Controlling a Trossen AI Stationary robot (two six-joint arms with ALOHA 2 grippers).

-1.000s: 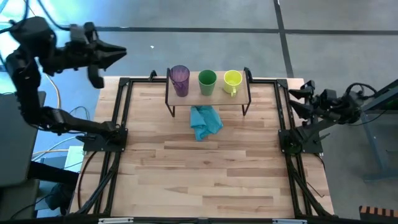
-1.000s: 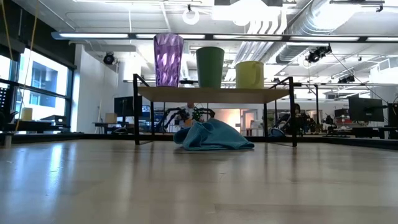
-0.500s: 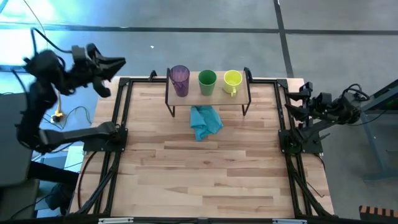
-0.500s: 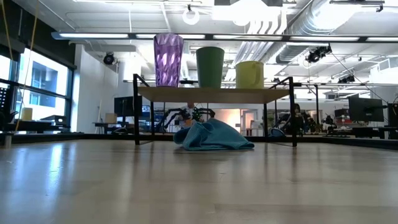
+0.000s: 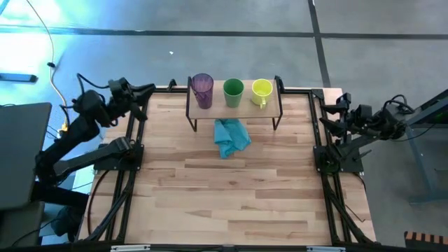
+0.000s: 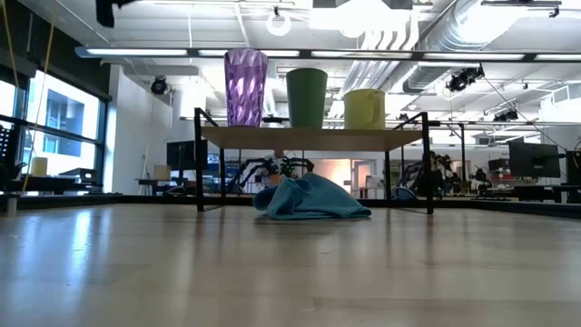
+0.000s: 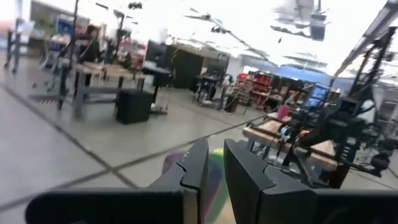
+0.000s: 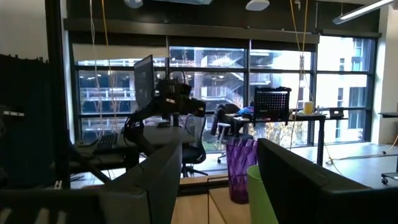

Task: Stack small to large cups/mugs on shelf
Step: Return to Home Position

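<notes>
Three cups stand upright in a row on the shelf [image 5: 245, 112] [image 6: 313, 138] at the table's far edge: the purple tumbler [image 5: 202, 89] [image 6: 246, 86] [image 8: 239, 168], the green cup [image 5: 233, 91] [image 6: 307, 97] [image 8: 261, 193] and the yellow-green mug [image 5: 262, 91] [image 6: 365, 108]. My left gripper [image 5: 148, 89] [image 7: 216, 168] hangs off the table's far left corner and points toward the shelf, fingers nearly together. My right gripper [image 5: 334, 112] [image 8: 217, 162] waits open at the table's right edge, facing the cups. Neither holds anything.
A crumpled light blue cloth [image 5: 231, 136] [image 6: 309, 200] lies on the table, partly under the shelf's near side. Black metal frames [image 5: 133, 140] run along the table's left and right edges. The near half of the tabletop [image 5: 231, 203] is bare wood.
My left arm has swung down from high beyond the far left corner, and its gripper has dropped toward that corner and nearer to the shelf. Part of it now shows at the low view's top left. The cups, shelf and cloth have stayed put.
</notes>
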